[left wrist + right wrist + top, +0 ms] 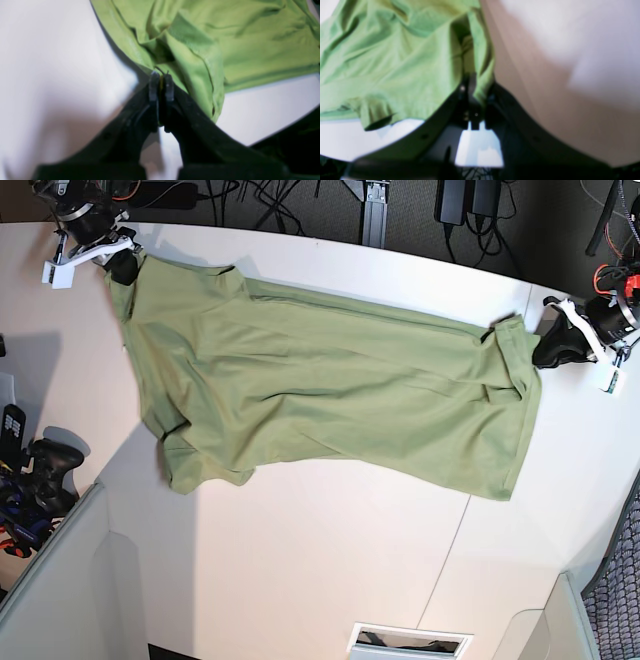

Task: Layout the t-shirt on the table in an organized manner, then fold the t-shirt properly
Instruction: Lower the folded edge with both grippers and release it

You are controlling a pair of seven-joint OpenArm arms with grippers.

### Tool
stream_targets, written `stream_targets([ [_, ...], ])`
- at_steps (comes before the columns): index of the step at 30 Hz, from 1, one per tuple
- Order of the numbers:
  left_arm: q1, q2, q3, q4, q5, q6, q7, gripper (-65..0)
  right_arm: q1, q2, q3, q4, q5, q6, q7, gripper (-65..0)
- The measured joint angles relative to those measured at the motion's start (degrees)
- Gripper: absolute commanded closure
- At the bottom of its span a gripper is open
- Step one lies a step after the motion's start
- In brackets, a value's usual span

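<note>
The olive-green t-shirt (320, 390) is stretched across the white table (330, 560) between both grippers, with wrinkles and a folded-under sleeve at its lower left. In the base view my left gripper (545, 345) is at the right end, shut on the shirt's edge. My right gripper (122, 268) is at the far left corner, shut on the other end. In the left wrist view the gripper (161, 77) pinches green cloth (225, 37). In the right wrist view the gripper (476, 91) also pinches bunched cloth (395, 62).
Cables and dark gear (300, 205) lie beyond the table's curved far edge. Black devices (40, 470) sit off the left edge. A thin dark seam (450, 555) crosses the table. A rectangular slot (410, 640) is at the near edge.
</note>
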Motion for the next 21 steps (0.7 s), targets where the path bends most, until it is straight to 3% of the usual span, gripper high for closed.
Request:
stream_targets([
  [21,3.65,-1.46,-0.02,2.67,0.0,0.02,1.25,0.0,-1.62,2.51,0.0,0.0,-0.66,0.0,-0.42,0.0],
])
